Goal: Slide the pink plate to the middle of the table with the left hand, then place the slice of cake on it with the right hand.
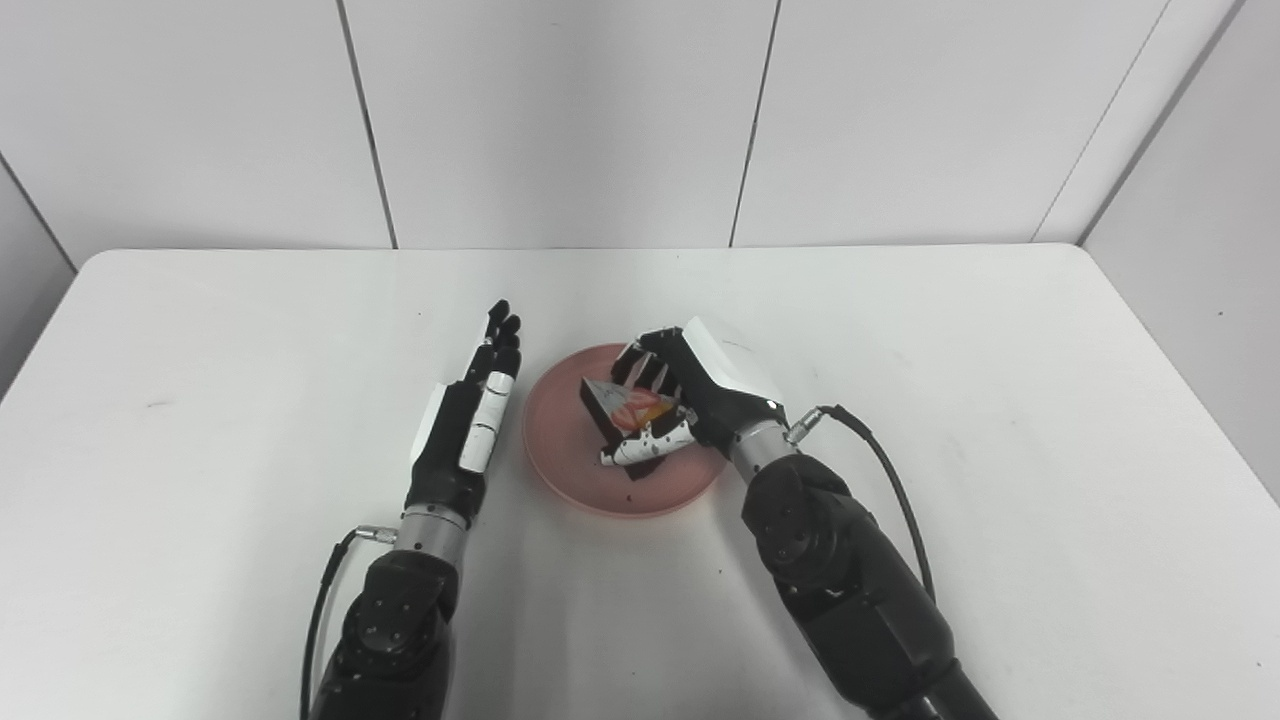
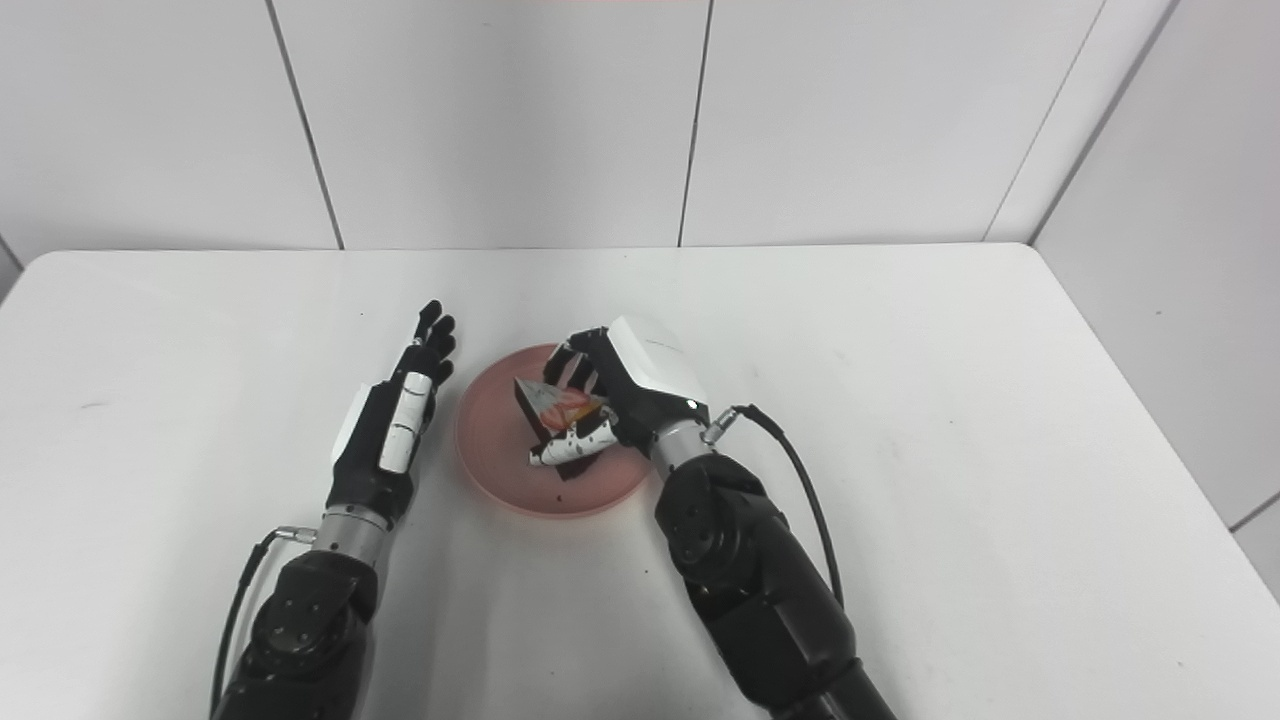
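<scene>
The slice of cake (image 1: pixel 622 412) sits over the middle of the pink plate (image 1: pixel 560 455), clamped between the fingers and thumb of the right hand (image 1: pixel 690 395), which reaches in from the plate's right side. The plate rests on the white worktop (image 1: pixel 1000 400). Just left of the plate, the left hand (image 1: pixel 470 420) lies with fingers straight and apart, holding nothing.

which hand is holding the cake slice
The right hand: its fingers are closed around the slice of cake over the pink plate. The left hand is flat and open beside the plate, holding nothing.
</scene>
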Robot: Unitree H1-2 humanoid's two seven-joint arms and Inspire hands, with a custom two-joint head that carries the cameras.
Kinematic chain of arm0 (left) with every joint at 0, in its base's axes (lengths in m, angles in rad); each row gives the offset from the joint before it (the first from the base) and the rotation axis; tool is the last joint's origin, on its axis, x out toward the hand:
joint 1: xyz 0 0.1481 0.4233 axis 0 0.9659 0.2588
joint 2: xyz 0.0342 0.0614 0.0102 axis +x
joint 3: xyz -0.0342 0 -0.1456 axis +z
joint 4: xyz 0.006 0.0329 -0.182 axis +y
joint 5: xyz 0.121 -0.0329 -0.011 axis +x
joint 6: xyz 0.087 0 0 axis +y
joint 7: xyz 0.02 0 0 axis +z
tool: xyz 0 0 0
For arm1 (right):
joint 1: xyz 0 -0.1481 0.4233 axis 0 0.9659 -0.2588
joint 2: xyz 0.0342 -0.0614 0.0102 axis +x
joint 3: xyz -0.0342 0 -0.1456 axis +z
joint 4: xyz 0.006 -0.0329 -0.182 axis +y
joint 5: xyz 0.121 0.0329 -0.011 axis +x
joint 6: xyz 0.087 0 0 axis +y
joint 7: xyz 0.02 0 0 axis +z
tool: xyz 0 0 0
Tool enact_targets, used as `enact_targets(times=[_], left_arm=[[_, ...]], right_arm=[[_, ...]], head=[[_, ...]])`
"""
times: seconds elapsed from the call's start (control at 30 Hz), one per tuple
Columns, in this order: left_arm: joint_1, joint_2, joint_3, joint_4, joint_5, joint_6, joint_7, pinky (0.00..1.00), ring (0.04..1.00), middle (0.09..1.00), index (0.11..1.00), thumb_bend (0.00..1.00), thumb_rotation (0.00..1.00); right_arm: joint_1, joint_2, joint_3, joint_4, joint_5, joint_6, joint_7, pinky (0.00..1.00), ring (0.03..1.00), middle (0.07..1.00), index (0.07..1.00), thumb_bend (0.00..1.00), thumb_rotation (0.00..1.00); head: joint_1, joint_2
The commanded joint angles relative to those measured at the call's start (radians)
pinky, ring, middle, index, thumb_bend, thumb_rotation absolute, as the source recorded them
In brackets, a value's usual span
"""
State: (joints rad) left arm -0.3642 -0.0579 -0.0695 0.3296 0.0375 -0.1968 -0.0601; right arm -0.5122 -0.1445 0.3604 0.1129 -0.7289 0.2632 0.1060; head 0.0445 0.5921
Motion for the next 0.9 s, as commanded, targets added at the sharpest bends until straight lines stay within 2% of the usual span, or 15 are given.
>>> enact_targets(times=[0.0,0.17,0.2,0.27,0.37,0.47,0.53,0.63,0.73,0.87], left_arm=[[0.040,-0.025,-0.004,0.047,-0.014,-0.039,0.008,1.00,1.000,1.000,1.000,0.77,1.00],[0.039,-0.027,-0.006,0.051,-0.004,-0.050,0.013,1.00,1.000,1.000,1.000,0.76,1.00],[0.038,-0.025,-0.006,0.053,-0.006,-0.051,0.010,1.00,1.000,1.000,1.000,0.76,1.00],[0.037,-0.023,-0.007,0.051,-0.007,-0.048,0.007,1.00,1.000,1.000,1.000,0.77,1.00],[0.035,-0.019,-0.009,0.055,-0.003,-0.052,0.007,1.00,1.000,1.000,1.000,0.78,1.00],[0.034,-0.019,-0.008,0.059,-0.009,-0.060,0.005,1.00,1.000,1.000,1.000,0.77,1.00],[0.036,-0.021,-0.006,0.056,-0.011,-0.056,0.006,1.00,1.000,0.998,1.000,0.76,1.00],[0.040,-0.022,-0.007,0.038,-0.005,-0.031,0.010,1.00,1.000,1.000,1.000,0.77,1.00],[0.044,-0.026,-0.004,0.025,-0.006,-0.022,0.016,1.00,1.000,1.000,1.000,0.76,1.00],[0.042,-0.024,0.002,0.023,-0.016,-0.025,0.011,1.00,1.000,1.000,1.000,0.74,1.00]], right_arm=[[-0.045,-0.007,0.000,0.009,-0.006,-0.057,-0.037,0.30,0.397,0.502,0.515,0.51,0.00],[-0.034,-0.020,0.000,0.035,0.001,-0.096,-0.060,0.34,0.393,0.494,0.555,0.51,0.00],[-0.027,-0.027,0.000,0.023,-0.001,-0.099,-0.059,0.36,0.439,0.493,0.520,0.52,0.00],[-0.017,-0.036,-0.001,0.006,-0.002,-0.109,-0.063,0.44,0.562,0.654,0.753,0.62,0.34],[0.004,-0.039,-0.019,-0.026,0.040,-0.135,-0.061,0.54,0.691,0.764,0.844,0.66,0.54],[0.032,-0.042,-0.048,-0.080,0.126,-0.148,-0.020,0.68,0.854,0.900,0.938,0.69,0.66],[0.052,-0.047,-0.062,-0.108,0.171,-0.160,-0.004,0.76,0.930,0.964,0.981,0.69,0.70],[0.084,-0.054,-0.085,-0.138,0.228,-0.171,0.009,0.83,0.986,0.997,0.999,0.71,0.72],[0.114,-0.060,-0.115,-0.147,0.284,-0.203,0.004,0.87,0.999,1.000,1.000,0.72,0.75],[0.147,-0.055,-0.159,-0.146,0.330,-0.254,-0.027,0.90,1.000,1.000,1.000,0.71,0.71]], head=[[0.000,0.000],[0.001,0.002],[0.001,0.002],[0.001,0.005],[-0.003,0.007],[-0.005,0.008],[-0.005,0.008],[-0.007,0.010],[-0.010,0.012],[-0.010,0.012]])
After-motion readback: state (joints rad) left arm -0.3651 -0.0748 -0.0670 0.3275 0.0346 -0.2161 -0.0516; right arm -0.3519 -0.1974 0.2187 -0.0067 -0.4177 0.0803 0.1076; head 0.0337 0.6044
